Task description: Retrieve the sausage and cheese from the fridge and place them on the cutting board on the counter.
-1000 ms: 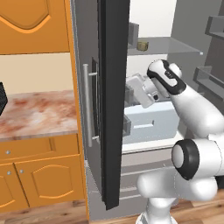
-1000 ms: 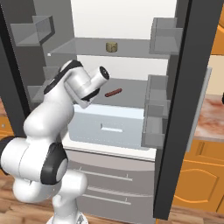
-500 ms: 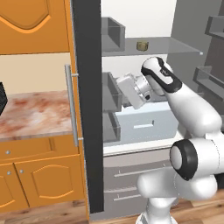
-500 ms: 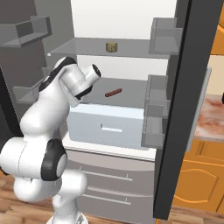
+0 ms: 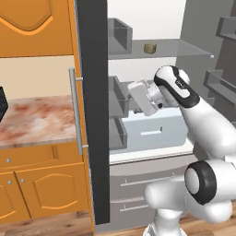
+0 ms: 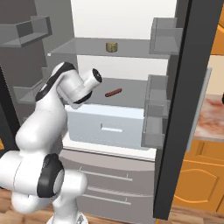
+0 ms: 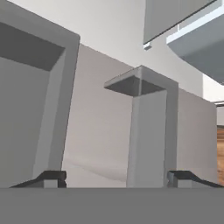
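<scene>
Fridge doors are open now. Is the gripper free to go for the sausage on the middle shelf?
Probably yes. The sausage lies alone on the shelf with both doors swung wide and nothing in front of it. The gripper is open and empty, but faces the left door bins, so it must turn first.

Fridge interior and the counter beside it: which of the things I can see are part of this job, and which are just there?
Part of the job:
- sausage, on the middle glass shelf
- cheese, on the upper shelf
- fridge, doors open
- counter, left of the fridge
- gripper, fingers apart, nothing between them

Just there:
- pale crisper drawer
- door bins
- orange cabinets
</scene>
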